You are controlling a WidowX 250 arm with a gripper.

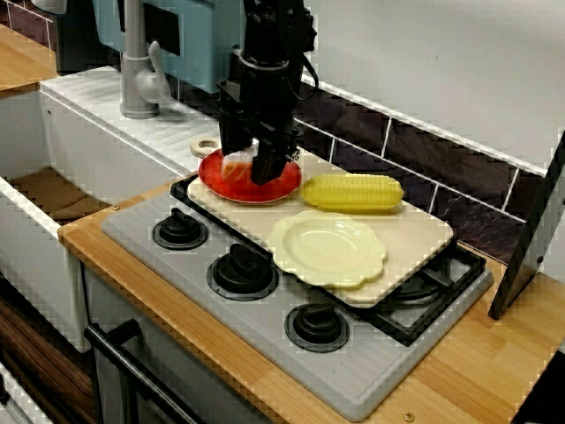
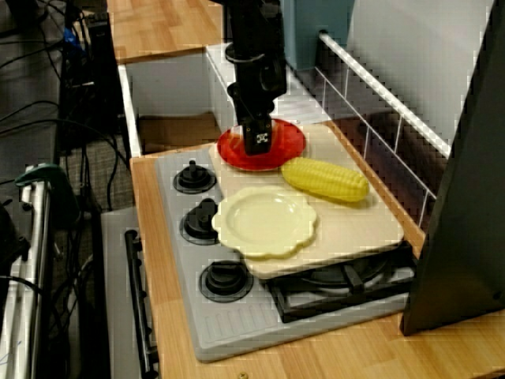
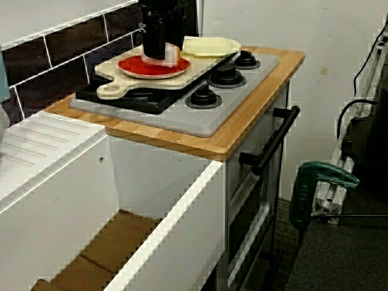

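Observation:
My black gripper [image 1: 250, 168] hangs over a red plate [image 1: 216, 178] at the far left end of a beige cutting board [image 1: 415, 234]. Its fingers stand apart and reach down to just above the plate's surface, with a small white object between them. In the view from the right side the gripper [image 2: 259, 142] covers the middle of the red plate [image 2: 288, 138]. A yellow corn cob [image 1: 353, 193] lies on the board right beside the plate. Nearer the front, a pale yellow scalloped plate [image 1: 327, 247] rests bare on the board. In the view from the sink side the gripper [image 3: 160, 56] hides the corn.
The board lies across a grey toy stove [image 1: 265, 340] with three black knobs [image 1: 180, 231] along its front. A grey faucet [image 1: 137, 79] and white sink [image 1: 53, 190] are to the left. A dark panel [image 1: 530, 238] leans at the right. Tiled wall runs behind.

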